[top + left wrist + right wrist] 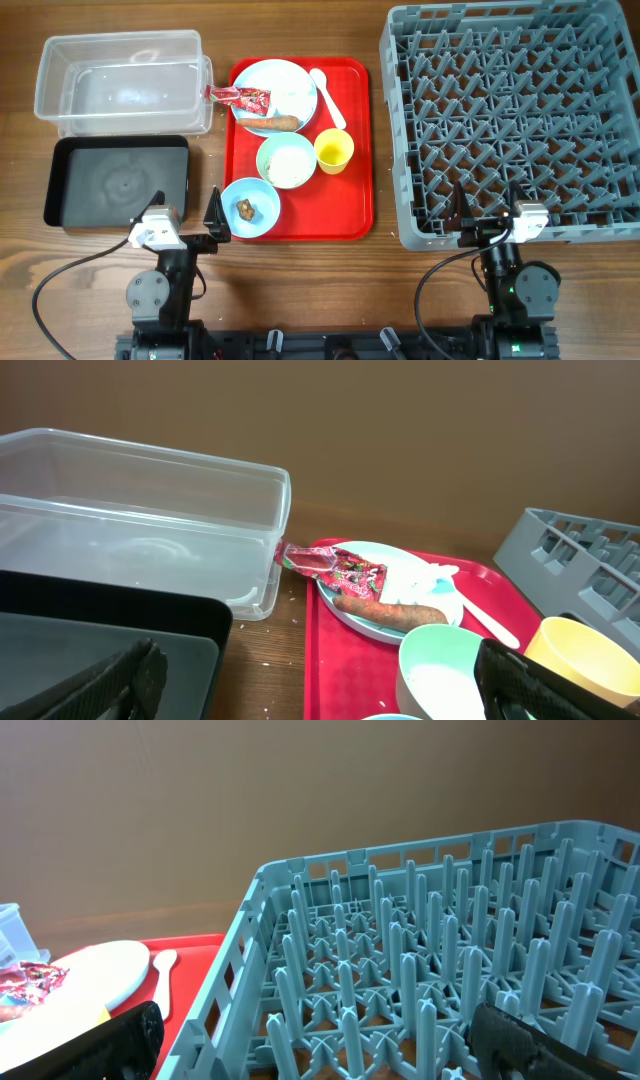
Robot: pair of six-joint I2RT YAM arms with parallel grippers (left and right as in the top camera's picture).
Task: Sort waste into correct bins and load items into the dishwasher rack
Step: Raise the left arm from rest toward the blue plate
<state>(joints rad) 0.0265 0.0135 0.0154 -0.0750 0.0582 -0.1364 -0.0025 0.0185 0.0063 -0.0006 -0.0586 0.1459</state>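
On the pale blue plate (256, 76) lie the red foil wrapper (240, 97), the carrot-like stick (272, 124) and crumpled white paper (293, 95). The white spoon (327, 97) lies beside it. The green bowl (264, 160) holds white rice; the blue bowl (228, 203) holds a brown lump (245, 208). The yellow cup (334, 151) stands upright. The clear tub (60, 48) and the black tray (56, 185) sit left; the grey rack (396, 120) sits right. My left gripper (187, 212) is open and empty by the blue bowl. My right gripper (487, 208) is open and empty at the rack's near wall.
All dishes sit on a flat red serving tray (352, 200) between the bins and the rack. In the left wrist view the tub (150, 510) and plate (345, 610) lie ahead. The right wrist view looks over the rack's pegs (420, 990).
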